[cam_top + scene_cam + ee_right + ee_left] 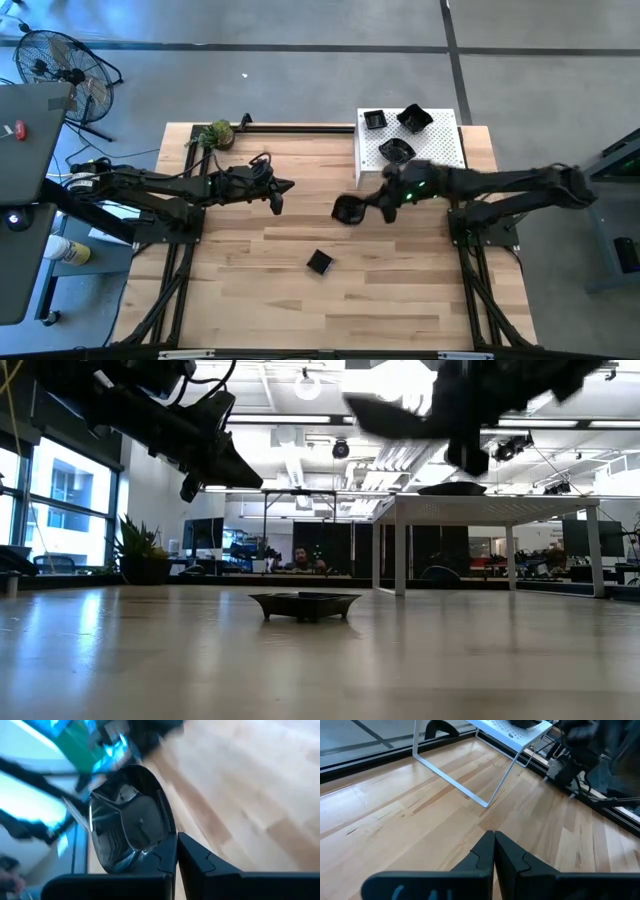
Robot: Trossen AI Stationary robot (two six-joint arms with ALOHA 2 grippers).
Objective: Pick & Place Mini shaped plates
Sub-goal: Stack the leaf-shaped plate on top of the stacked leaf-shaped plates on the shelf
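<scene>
**High view: right claw lifts a black dish off the rack side**

High view shows the wooden table (pixel 400 290) with a white perforated stand (pixel 440 150) at its far right part, carrying three mini shaped plates (pixel 397 152). The right arm reaches from the right edge toward the table's middle; the right gripper (pixel 362 206) is clenched on the rim of a glossy black plate (pixel 347 210), held up in the air just beside the stand (the right wrist view shows that dish (pixel 130 830) pinched at its edge). The left arm stretches in from the left, and the left gripper (pixel 277 203) hangs above bare wood with its fingers pressed together, grasping nothing. One small dark dish (pixel 319 262) sits alone on the table, nearer the front. A green leafy ball (pixel 220 133) rests near the far left corner.
</scene>
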